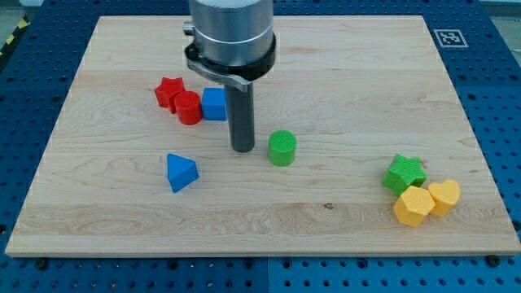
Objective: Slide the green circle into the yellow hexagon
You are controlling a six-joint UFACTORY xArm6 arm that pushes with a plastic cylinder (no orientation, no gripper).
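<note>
The green circle (282, 148) sits near the middle of the wooden board (342, 73), and my tip (242, 150) is set down just beside it on its left; no pincer is carried, only a plain rod. The yellow hexagon (413, 206) lies well away to the right and nearer, touching the green star (404, 172), so the circle should be pushed slowly, slanting right and nearer, past the star. A blue pegboard table (496, 89) is seen around the board.

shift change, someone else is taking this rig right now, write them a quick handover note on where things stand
My tip is down on the board, just to the view's left of the green circle, a small gap apart.
The yellow hexagon sits near the view's bottom right, touching the green star and a yellow heart.
Done: tip lined up behind the circle.
Left: push the circle toward the view's right and slightly down, until it meets the hexagon; the star lies close to that path.
</note>
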